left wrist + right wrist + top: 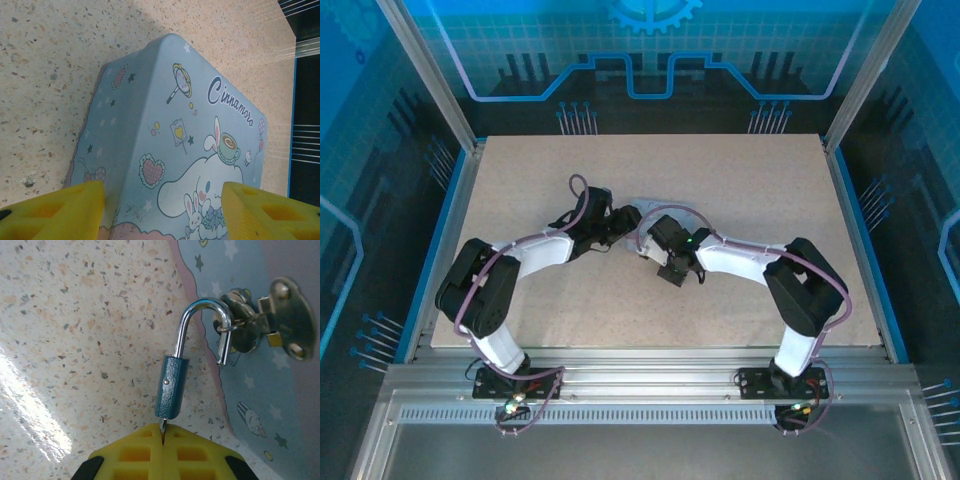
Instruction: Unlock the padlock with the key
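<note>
Yellow plastic forms the fingers of both grippers. The right gripper [163, 436] has its two fingers pressed tight together on one key [162, 426], of which a thin metal sliver shows, running from the fingertips up into the bottom of the padlock [171, 386]. That single padlock has a blue-green body and a silver shackle [200, 315]. The shackle's long leg sits in the body, while its short leg hangs free of it, so the lock is open. The loop is hooked through the one metal hasp [287, 320], fixed with two rivets to the side of the tin [260, 405]. The padlock body hangs just beside the tin's lower edge, over the speckled table [75, 340]. The left gripper [162, 217] is spread wide, one finger on each side of the near end of the same pale blue, cartoon-printed tin [165, 125]. I cannot tell whether the fingers press against it. From above, the two arms meet near the middle of the table [740, 170], their wrists close together.
</note>
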`<state>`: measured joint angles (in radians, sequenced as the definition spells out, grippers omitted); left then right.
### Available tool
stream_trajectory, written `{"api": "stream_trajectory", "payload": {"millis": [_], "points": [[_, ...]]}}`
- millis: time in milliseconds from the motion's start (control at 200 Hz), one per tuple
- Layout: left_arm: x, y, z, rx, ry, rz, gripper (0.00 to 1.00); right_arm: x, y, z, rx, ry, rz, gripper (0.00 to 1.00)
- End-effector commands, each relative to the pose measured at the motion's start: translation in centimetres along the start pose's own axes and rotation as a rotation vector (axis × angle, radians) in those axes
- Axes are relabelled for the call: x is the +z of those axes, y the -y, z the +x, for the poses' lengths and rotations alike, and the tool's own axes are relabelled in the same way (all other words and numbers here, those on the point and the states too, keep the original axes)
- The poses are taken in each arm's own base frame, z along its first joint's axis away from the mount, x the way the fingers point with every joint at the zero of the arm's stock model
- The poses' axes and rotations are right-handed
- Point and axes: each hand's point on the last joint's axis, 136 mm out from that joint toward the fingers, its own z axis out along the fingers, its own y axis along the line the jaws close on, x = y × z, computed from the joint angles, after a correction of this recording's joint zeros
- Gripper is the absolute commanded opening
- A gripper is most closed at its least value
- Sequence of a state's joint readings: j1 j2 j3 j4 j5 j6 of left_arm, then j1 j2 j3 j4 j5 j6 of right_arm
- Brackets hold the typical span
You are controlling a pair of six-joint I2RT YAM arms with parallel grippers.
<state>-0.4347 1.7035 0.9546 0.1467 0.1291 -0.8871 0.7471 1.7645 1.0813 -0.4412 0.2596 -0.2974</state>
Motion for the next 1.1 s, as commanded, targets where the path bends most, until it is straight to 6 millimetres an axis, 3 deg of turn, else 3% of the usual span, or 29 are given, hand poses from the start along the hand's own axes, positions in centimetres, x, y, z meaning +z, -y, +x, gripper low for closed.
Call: {"api": "stream_trajectory", "payload": {"millis": [0,460,725,891,1096], "points": [[0.3,1.0,-0.1,0.015,-0.025,0.035,0.64,-0.1,0.2,-1.7,-0.073,0.039,0.030,0.00],[0.1,1.2,-0.1,0.004,-0.029,0.046,0.64,-0.2,0.4,-4.0,-0.166,0.092,0.060,0.00],[0.1,1.1,0.0,0.008,-0.031,0.044,0.64,0.2,0.9,-4.2,-0.201,0.080,0.090,0.00],[0.1,1.0,0.1,0.007,-0.031,0.041,0.63,-0.2,1.1,-4.9,-0.216,0.094,0.096,0.00],[-0.7,0.9,-0.5,0.009,-0.004,0.040,0.64,-1.2,0.1,-5.4,-0.226,0.122,0.085,0.00]]}}
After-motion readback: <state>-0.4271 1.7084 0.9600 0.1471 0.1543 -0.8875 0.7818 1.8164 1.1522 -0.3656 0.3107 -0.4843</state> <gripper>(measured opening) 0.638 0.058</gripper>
